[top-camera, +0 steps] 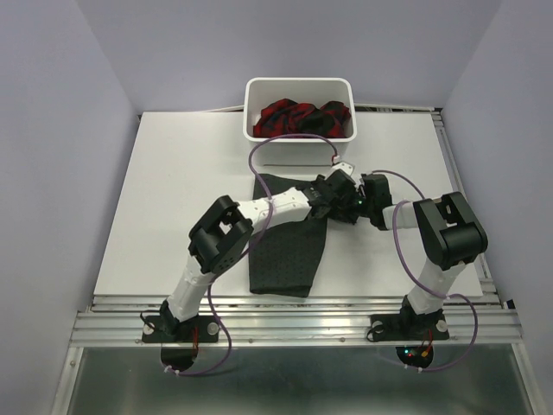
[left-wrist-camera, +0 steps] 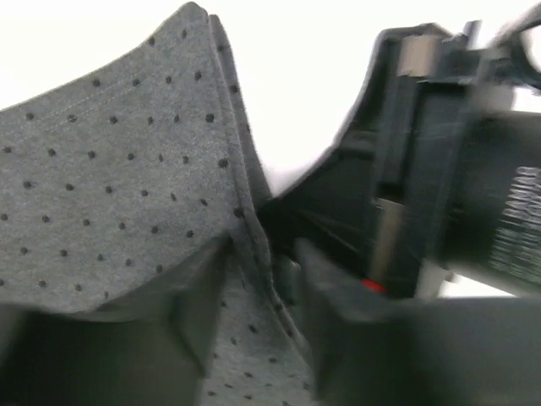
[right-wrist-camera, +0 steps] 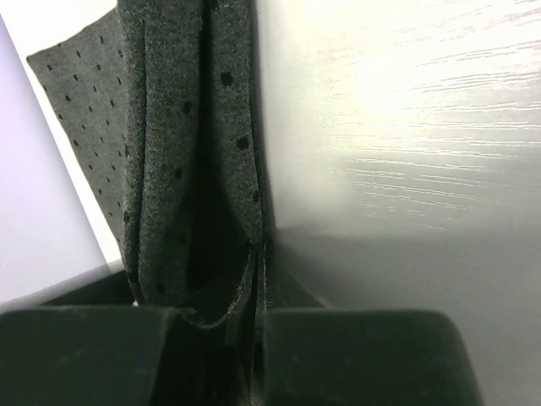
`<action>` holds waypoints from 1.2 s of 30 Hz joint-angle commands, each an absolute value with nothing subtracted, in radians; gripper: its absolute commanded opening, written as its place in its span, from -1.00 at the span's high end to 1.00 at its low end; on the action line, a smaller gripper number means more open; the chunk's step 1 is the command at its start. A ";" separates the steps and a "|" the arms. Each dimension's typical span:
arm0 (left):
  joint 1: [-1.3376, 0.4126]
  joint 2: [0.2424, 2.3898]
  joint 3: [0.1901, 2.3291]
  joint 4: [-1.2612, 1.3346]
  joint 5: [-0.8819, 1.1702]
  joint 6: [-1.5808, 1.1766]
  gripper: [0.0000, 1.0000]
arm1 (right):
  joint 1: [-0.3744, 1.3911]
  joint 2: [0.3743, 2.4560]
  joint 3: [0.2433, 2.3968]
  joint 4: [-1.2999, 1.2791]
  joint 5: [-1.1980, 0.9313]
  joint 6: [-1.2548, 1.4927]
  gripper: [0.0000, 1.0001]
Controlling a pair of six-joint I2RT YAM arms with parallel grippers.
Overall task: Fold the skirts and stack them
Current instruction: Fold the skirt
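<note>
here, the left fingers [left-wrist-camera: 110, 355] stood apart, a raised edge of the grey dotted skirt [top-camera: 289, 255] running between them, not clearly gripped. the skirt lay mid-desk [top-camera: 173, 216], its far right corner lifted where the two arms met. the right fingers [right-wrist-camera: 84, 355] were pressed together on a bunched fold of that same cloth. the plaid skirt [top-camera: 285, 114] sat heaped in the white tub [top-camera: 298, 85] at the far edge.

with likely one pinch holding, the lifted edge could sag or slip and leave a crooked fold, and the crowded wrists could knock. the left wrist view was smeared, and the arms covered the held corner from above. how many layers the right fingers held could not be told.
</note>
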State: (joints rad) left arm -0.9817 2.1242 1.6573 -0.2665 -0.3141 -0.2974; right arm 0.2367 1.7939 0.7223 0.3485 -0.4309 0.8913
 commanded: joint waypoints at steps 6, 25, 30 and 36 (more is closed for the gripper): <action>-0.956 1.913 1.513 -0.177 -0.240 -0.162 -0.73 | 0.235 1.821 0.727 0.328 -0.361 0.841 0.99; -1.203 1.318 0.819 -0.158 0.230 0.601 -0.53 | 0.235 1.873 0.816 0.291 -0.399 0.764 0.99; -1.224 1.411 0.828 -0.078 0.167 0.558 -0.27 | 0.235 1.868 0.807 0.290 -0.397 0.764 0.99; -1.229 1.465 0.819 -0.046 0.118 0.572 -0.13 | 0.235 1.864 0.805 0.285 -0.394 0.765 0.99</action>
